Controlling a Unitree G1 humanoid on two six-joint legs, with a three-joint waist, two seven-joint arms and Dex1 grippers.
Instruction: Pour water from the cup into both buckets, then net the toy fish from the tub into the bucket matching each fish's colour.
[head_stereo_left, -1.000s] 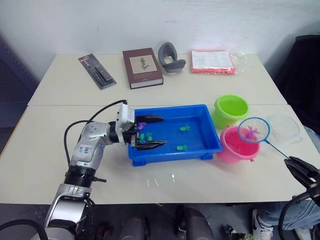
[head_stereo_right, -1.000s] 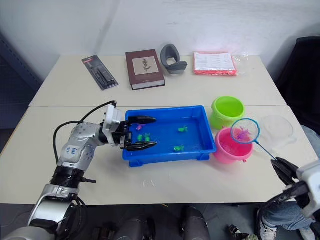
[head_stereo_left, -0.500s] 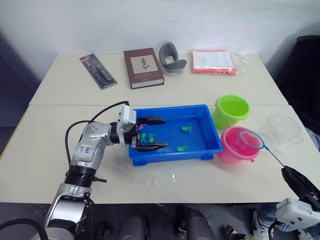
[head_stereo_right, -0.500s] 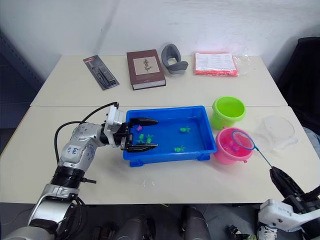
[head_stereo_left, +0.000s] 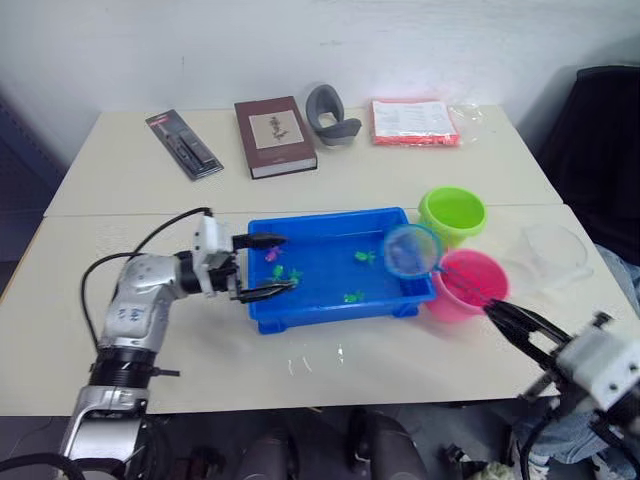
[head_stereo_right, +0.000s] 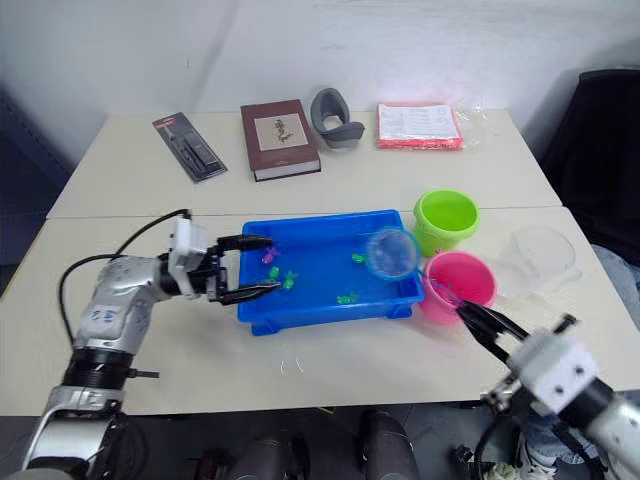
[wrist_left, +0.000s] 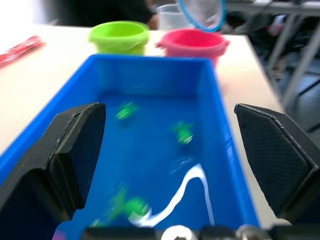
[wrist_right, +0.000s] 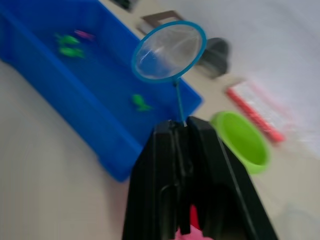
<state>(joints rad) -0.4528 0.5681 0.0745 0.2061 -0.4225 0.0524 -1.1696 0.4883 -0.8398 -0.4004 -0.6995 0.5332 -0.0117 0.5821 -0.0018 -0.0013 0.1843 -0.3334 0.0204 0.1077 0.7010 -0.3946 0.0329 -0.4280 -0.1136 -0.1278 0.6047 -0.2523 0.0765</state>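
Net (head_stereo_left: 411, 249): hoop above tub (head_stereo_left: 300, 308) right end, green fish (head_stereo_left: 352, 296) just below-left. Right gripper (head_stereo_left: 515, 322) fingers clamped on handle; left gripper (head_stereo_left: 258, 267) fingers apart.

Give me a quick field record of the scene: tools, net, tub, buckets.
left tool: open, fingers straddling the tub's near-left rim
right tool: shut on the net's stick
net: empty, hoop held over the tub's right end
tub: water, green and pink fish inside
green bucket: beside tub
pink bucket: beside tub
cup: right of buckets

Two buckets (head_stereo_left: 452, 213) — four green fish (head_stereo_left: 353, 297), one pink fish (head_stereo_left: 270, 254).
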